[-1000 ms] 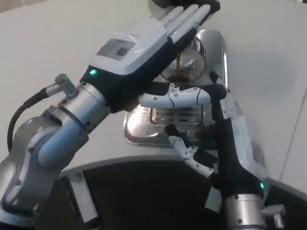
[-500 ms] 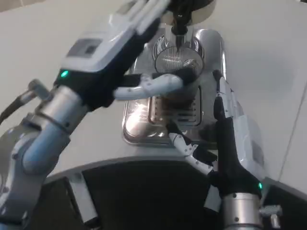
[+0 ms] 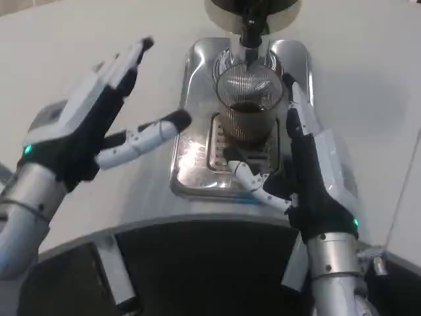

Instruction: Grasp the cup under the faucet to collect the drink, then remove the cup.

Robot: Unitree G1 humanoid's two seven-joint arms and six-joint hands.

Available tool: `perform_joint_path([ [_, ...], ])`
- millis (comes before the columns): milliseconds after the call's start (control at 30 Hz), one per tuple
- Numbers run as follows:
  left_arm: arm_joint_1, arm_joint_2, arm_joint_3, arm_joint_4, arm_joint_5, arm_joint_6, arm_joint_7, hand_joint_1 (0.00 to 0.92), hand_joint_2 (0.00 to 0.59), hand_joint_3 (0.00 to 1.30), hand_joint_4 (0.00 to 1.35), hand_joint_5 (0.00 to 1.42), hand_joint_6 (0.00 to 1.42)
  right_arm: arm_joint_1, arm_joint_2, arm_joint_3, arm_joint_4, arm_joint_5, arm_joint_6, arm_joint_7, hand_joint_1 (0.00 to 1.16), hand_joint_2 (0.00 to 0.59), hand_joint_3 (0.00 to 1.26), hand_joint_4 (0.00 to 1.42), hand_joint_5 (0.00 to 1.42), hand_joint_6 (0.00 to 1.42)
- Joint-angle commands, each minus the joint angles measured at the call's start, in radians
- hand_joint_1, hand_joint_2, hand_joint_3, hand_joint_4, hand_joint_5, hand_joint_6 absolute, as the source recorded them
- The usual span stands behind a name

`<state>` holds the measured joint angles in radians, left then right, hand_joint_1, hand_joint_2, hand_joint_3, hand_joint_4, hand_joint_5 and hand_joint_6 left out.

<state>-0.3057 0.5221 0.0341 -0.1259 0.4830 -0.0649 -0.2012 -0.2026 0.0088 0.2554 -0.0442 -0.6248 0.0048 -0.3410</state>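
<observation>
Head view puts the cup (image 3: 248,105) right in front of you: a clear ribbed glass standing upright on the steel drip tray (image 3: 197,164), directly beneath the faucet (image 3: 250,29), with dark drink filling its lower part. Your right hand (image 3: 309,174) is just beside the cup on its right, fingers reaching up along the glass and the thumb stretched out low across the tray's grate; you cannot tell whether the fingers touch the glass, and they are not wrapped around it. Your left hand (image 3: 89,128) is to the left of the tray, raised over the white table (image 3: 79,39), fingers straight and spread with the thumb pointing toward the tray, holding nothing.
</observation>
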Motion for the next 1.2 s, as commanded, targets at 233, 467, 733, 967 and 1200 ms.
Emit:
perform_joint_path([
  [233,0.11,0.015,0.026,0.016,0.008,0.026,0.038,0.0,0.153,0.0,0.0,0.0,0.0,-0.006,0.013,-0.015,-0.003,-0.002,0.044,-0.014,0.68,0.284,0.0,0.0,0.0,0.0],
  [467,0.152,0.034,0.027,0.058,0.019,0.016,0.059,0.0,0.152,0.0,0.0,0.0,0.0,-0.059,0.007,-0.039,0.048,0.025,0.041,0.003,0.69,0.28,0.0,0.0,0.0,0.0],
  [733,0.187,0.04,0.022,0.068,0.027,0.0,0.085,0.0,0.15,0.0,0.0,0.0,0.0,-0.159,0.014,-0.046,0.155,0.058,0.034,-0.006,0.7,0.277,0.0,0.0,0.0,0.0],
  [967,0.182,0.03,0.011,0.058,0.036,0.005,0.093,0.0,0.153,0.0,0.0,0.0,0.0,-0.208,0.02,-0.026,0.208,0.069,0.028,-0.001,0.71,0.272,0.0,0.0,0.0,0.0],
  [1200,0.185,0.028,0.011,0.05,0.034,0.012,0.089,0.0,0.15,0.0,0.0,0.0,0.0,-0.219,0.04,-0.021,0.203,0.048,0.061,-0.027,0.93,0.212,0.0,0.0,0.0,0.0],
])
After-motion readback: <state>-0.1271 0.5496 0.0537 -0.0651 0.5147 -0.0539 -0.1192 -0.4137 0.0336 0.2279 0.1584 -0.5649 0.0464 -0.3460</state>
